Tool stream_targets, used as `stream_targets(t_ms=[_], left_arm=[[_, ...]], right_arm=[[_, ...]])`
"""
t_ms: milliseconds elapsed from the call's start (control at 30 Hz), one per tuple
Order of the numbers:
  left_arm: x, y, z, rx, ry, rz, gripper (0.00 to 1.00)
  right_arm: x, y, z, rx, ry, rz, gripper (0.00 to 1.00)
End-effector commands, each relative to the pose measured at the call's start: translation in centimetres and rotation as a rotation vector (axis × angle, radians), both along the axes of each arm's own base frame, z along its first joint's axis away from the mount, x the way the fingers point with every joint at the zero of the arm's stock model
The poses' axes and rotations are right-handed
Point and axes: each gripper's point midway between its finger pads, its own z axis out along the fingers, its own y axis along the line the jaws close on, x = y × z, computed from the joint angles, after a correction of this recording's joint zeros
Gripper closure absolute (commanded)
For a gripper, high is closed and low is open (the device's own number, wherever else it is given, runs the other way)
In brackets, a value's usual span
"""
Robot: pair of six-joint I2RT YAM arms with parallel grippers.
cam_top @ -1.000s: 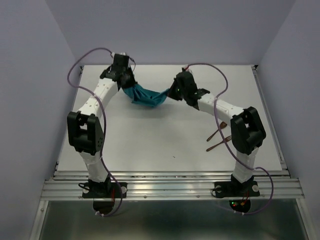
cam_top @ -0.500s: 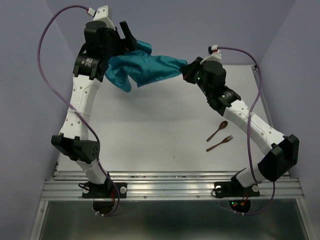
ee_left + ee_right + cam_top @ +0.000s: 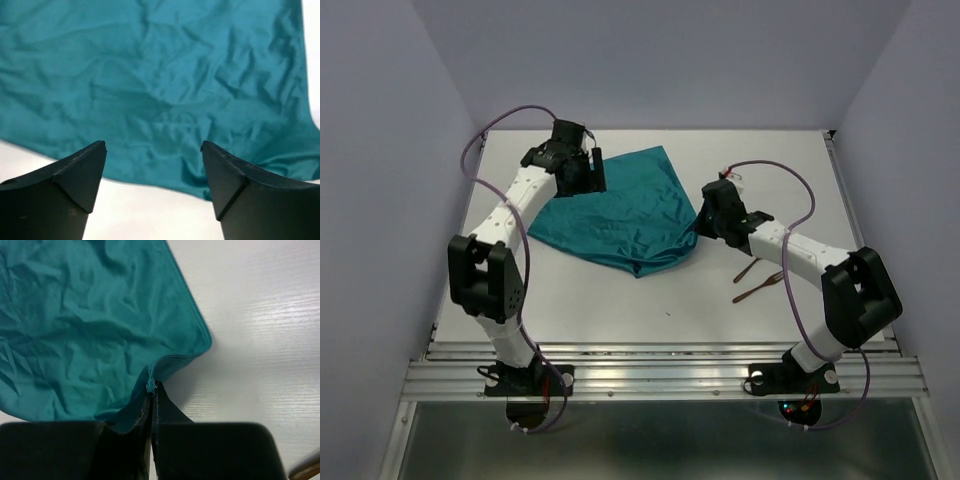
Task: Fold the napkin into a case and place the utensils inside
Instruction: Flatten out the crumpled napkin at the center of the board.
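The teal napkin [image 3: 620, 215] lies spread out and wrinkled on the white table, wider than either gripper. My left gripper [image 3: 596, 172] hovers at its far left edge, open, with nothing between the fingers. In the left wrist view the napkin [image 3: 160, 85] fills the area ahead of that gripper [image 3: 153, 146]. My right gripper [image 3: 697, 224] is shut on the napkin's right edge; the right wrist view shows the hem [image 3: 150, 382] pinched at the tips of this gripper [image 3: 153, 388]. The utensils, a brown spoon [image 3: 748, 269] and fork [image 3: 760, 290], lie right of the napkin, partly under my right arm.
The table's right rail [image 3: 860, 240] runs close behind the right arm. A brown utensil tip [image 3: 306, 469] shows at the lower right corner of the right wrist view. Bare white table [image 3: 650, 300] lies in front of the napkin.
The napkin, held stretched in the air between both grippers, has come down and now lies spread on the table. The left gripper has opened and let go. The right still pinches it.
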Motion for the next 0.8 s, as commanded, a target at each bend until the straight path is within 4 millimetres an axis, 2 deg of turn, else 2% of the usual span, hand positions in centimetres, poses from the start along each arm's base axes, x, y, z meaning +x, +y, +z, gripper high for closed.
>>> stream_targets(t_ms=[0, 33, 167, 200, 300, 400, 600, 767], left_arm=[[-3.4, 2.9, 5.8, 0.010, -0.158, 0.091, 0.15], [-4.9, 3.7, 3.5, 0.040, -0.101, 0.109, 0.17], [-9.6, 5.8, -0.9, 0.076, 0.004, 0.195, 0.17], [-9.7, 6.2, -1.0, 0.094, 0.006, 0.207, 0.17], [-12.1, 7.6, -3.1, 0.110, 0.069, 0.324, 0.14], [-13.3, 6.9, -5.9, 0.043, 0.129, 0.385, 0.13], [-12.4, 6.3, -9.5, 0.014, 0.172, 0.464, 0.18], [-10.2, 5.6, -10.5, -0.013, 0.142, 0.468, 0.22]], right_arm=[[1.3, -0.5, 4.3, 0.012, -0.119, -0.021, 0.99], [1.3, -0.6, 4.5, 0.002, -0.125, -0.021, 0.99], [2.2, -1.2, 6.1, -0.024, -0.167, -0.022, 0.99], [2.3, -1.1, 6.4, -0.021, -0.171, -0.023, 0.99], [2.3, -0.9, 6.7, -0.014, -0.172, -0.016, 0.99], [2.1, -0.7, 6.3, -0.002, -0.162, -0.010, 0.99], [1.7, -0.5, 5.8, 0.011, -0.146, -0.004, 0.99], [1.6, -0.2, 5.8, 0.018, -0.141, 0.017, 0.99]])
